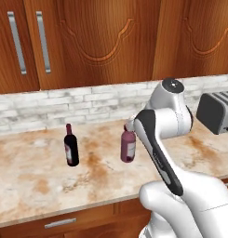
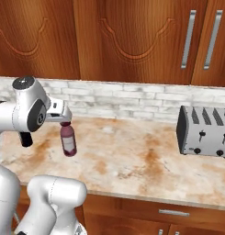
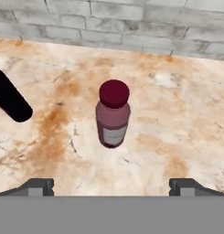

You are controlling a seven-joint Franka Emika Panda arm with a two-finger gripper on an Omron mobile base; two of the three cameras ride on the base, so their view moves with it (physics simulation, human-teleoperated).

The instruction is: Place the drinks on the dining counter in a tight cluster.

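Note:
The maroon juice bottle (image 1: 128,146) (image 2: 68,140) (image 3: 113,114) stands upright on a marbled counter (image 1: 36,181) backed by a white brick wall. My gripper (image 3: 112,187) (image 2: 65,122) hovers just above its dark red cap, open, with the fingertips (image 3: 38,186) spread wide to either side and nothing between them. The dark wine bottle with a red neck (image 1: 71,146) (image 3: 10,100) stands upright to the left of the juice bottle, well apart from it. The dining counter is out of view.
A grey toaster (image 1: 217,111) (image 2: 203,131) sits at the right end of the counter. The white brick wall (image 2: 132,98) and wooden wall cabinets (image 1: 101,37) close off the back. Drawers run below the counter's front edge (image 1: 59,223).

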